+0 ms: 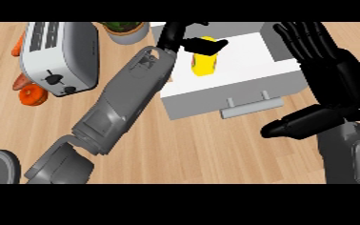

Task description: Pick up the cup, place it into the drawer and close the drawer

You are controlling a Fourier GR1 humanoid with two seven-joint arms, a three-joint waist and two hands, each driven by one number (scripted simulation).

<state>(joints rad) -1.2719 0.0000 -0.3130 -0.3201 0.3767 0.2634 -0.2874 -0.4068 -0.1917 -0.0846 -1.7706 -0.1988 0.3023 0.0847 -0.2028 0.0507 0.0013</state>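
Note:
The yellow cup [205, 65] is inside the open drawer [246, 52], near its left side against the white floor. My left hand [174, 34] reaches in from the lower left, its forearm lying across the counter. Its thumb [205, 45] is curled over the cup's upper part, and the other fingers are mostly hidden behind the cup near the view's top. The drawer's grey front with a bar handle [252, 107] faces me. My right hand [316, 57] rests open at the right edge beside the drawer, fingers pointing up and thumb sticking out to the left.
A silver toaster [56, 57] stands at the far left, with orange and red vegetables [32, 95] beside it. A potted plant [126, 31] sits behind my left forearm. A dark round object [7, 166] shows at the lower left edge. Bare wooden counter [211, 148] lies before the drawer.

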